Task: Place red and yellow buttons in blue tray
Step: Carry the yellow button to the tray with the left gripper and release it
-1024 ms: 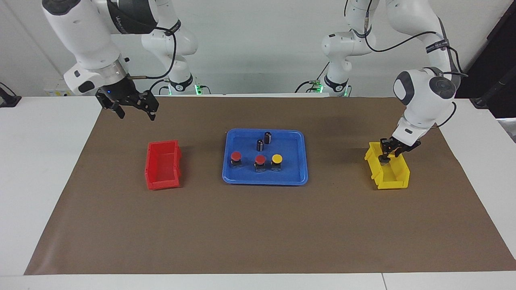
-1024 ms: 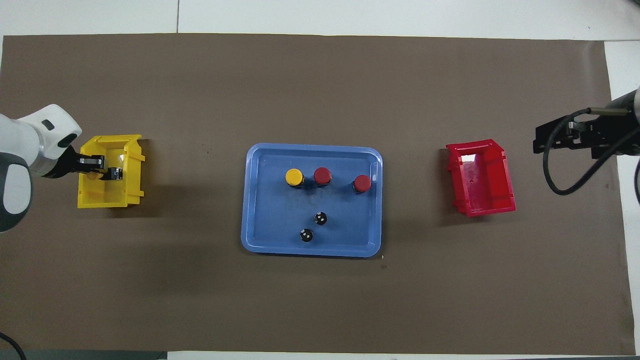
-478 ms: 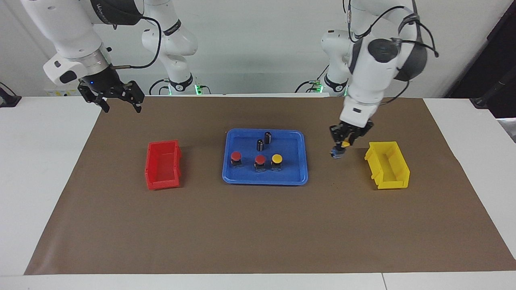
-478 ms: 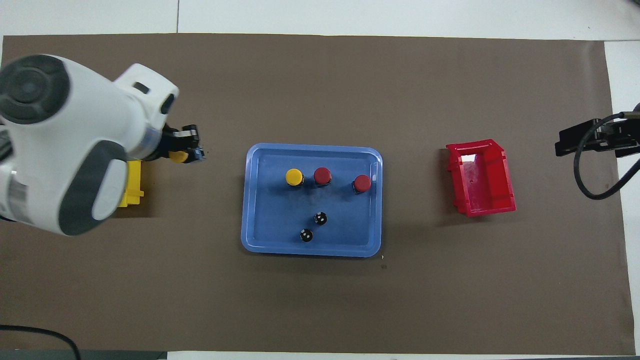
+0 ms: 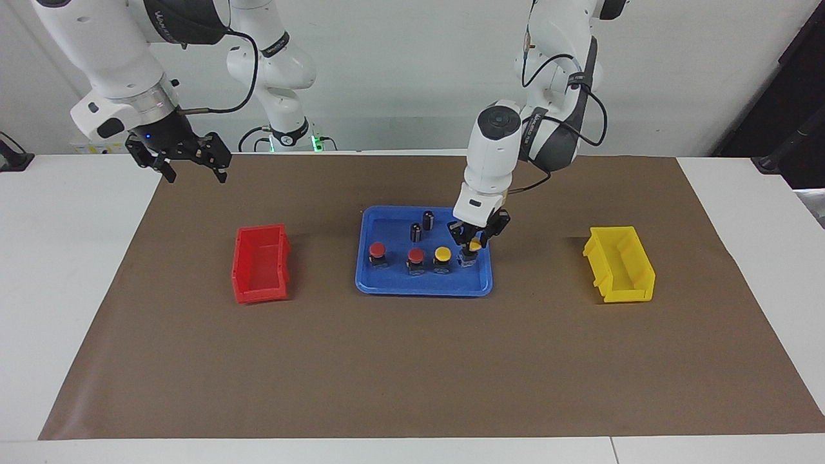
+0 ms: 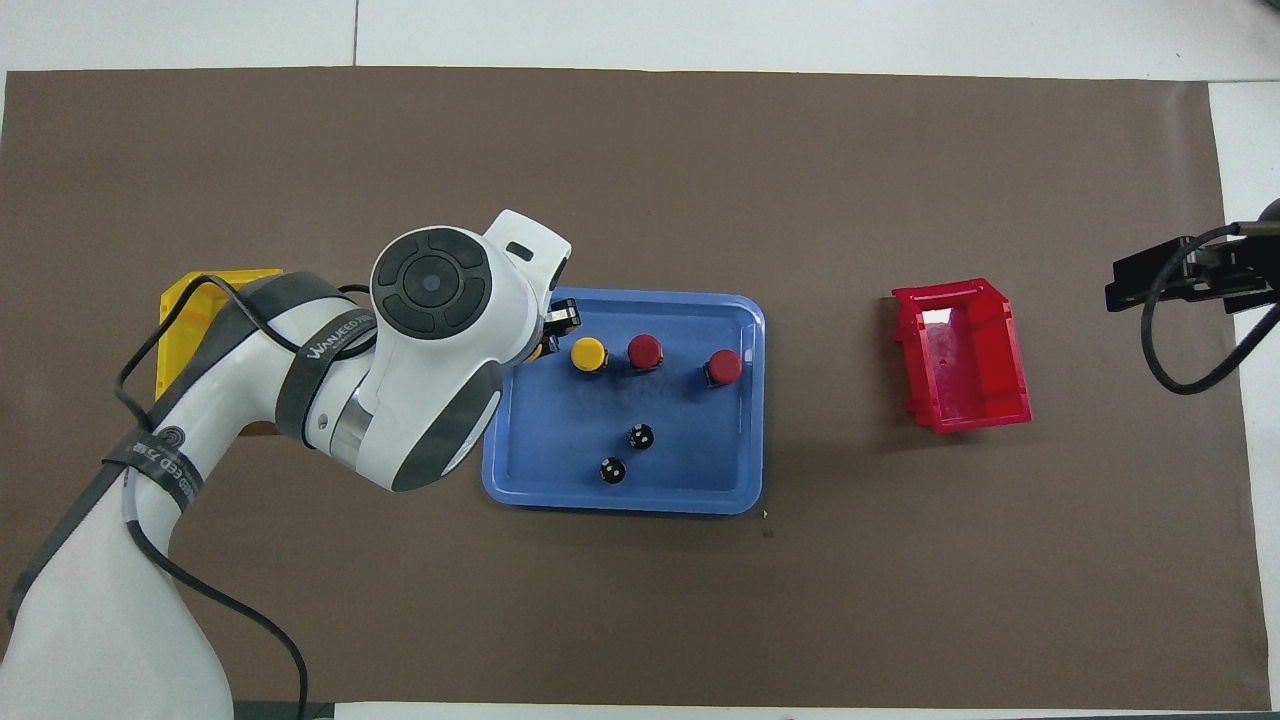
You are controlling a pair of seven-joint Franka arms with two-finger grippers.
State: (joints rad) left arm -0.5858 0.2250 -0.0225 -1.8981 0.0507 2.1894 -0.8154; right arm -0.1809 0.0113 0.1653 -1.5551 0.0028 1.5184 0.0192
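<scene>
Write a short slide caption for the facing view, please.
Left hand lowers the last yellow button into the blue tray, beside three buttons already there; right hand waits open.

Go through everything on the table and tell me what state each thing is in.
left gripper: shut on yellow button, over blue tray
right gripper: open, waiting
three buttons: upright in tray
two dark cylinders: upright in tray
red bin: empty
yellow bin: empty
</scene>
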